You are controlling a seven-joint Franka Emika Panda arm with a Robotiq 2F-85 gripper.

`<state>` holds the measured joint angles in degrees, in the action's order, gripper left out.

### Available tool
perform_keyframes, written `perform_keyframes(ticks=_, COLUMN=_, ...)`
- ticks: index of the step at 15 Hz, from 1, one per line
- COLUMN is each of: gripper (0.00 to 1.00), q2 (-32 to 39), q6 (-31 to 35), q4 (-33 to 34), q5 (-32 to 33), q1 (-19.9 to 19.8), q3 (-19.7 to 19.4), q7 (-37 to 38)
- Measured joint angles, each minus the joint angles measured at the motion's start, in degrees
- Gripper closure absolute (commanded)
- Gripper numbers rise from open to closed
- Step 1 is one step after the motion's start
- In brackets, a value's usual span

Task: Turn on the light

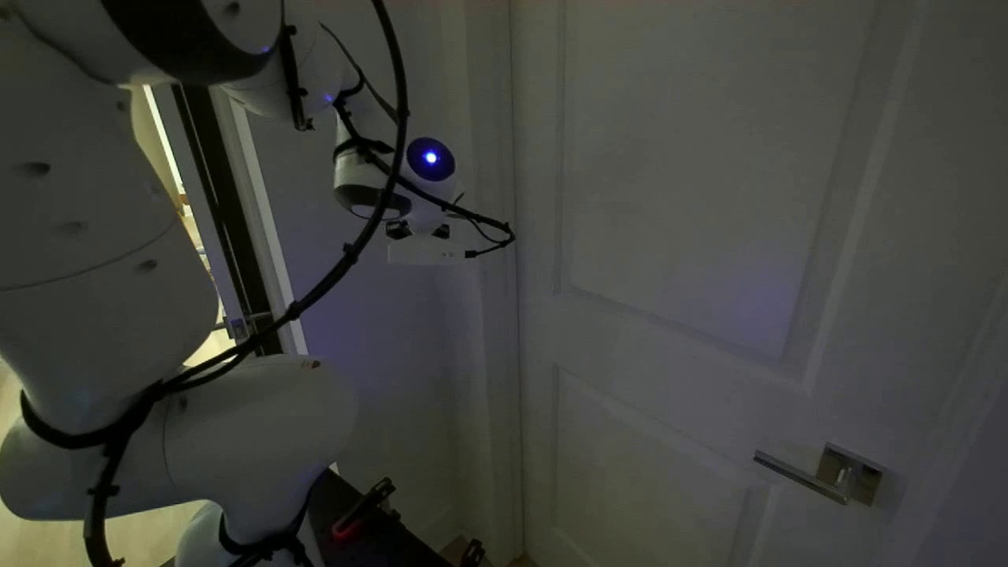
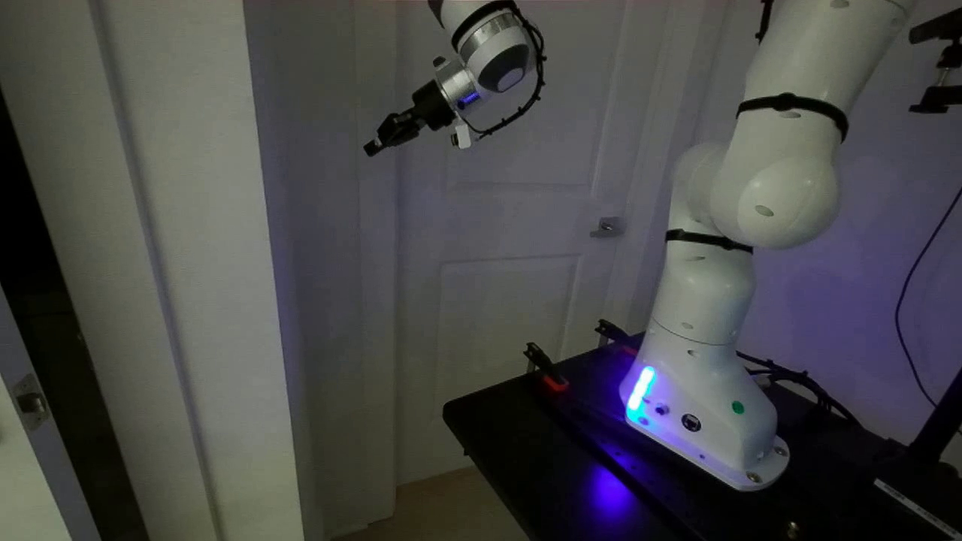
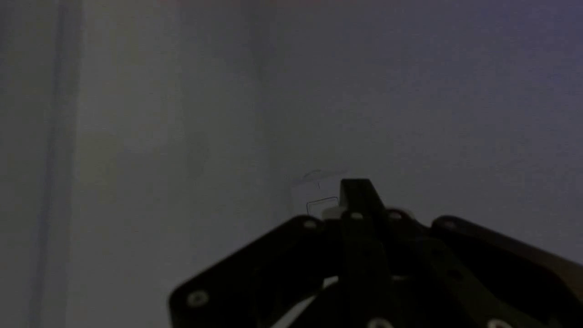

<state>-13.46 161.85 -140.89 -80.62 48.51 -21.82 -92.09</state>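
Near a white panelled door (image 2: 500, 308) with a metal lever handle (image 2: 607, 227), shown in both exterior views: a long white arm (image 2: 785, 158). Strapped along it, a black cable (image 1: 347, 253), looping out near the far end. In the way of a full look at the light switch (image 3: 316, 193): the tool (image 3: 357, 182), covering part of it in the wrist view. Leaves its upper left in sight, just left of the fingertips (image 3: 359, 195) there, on a pale wall (image 3: 437, 127). Cannot tell touching from merely near. As for the tool: closed up, tips together, gripping nothing visible; in an exterior view, hidden behind the wrist (image 1: 350, 173).

In an exterior view, a black worktop (image 2: 518, 443), bearing the white base (image 2: 714, 451) of the arm with its glowing strip (image 2: 642, 387), plus two black-and-red clamps (image 2: 546, 368) along the far edge. Room dim, tinged blue. To one side, a dark opening (image 2: 64, 330) beside a latch plate (image 2: 30, 406); past the arm, in an exterior view, a lit opening (image 1: 214, 342). Below the door, pale floor (image 2: 451, 507).
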Motion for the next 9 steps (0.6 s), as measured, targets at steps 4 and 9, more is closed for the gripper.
perform_keyframes(ticks=4, gripper=1.00, q2=6.8, q6=0.0, q4=5.9, q5=-5.4, q1=1.2, q3=0.0, q7=-2.7)
perform_keyframes(ticks=9, gripper=1.00, q2=12.6, q6=0.0, q4=11.6, q5=-7.2, q1=1.6, q3=0.3, q7=-3.1)
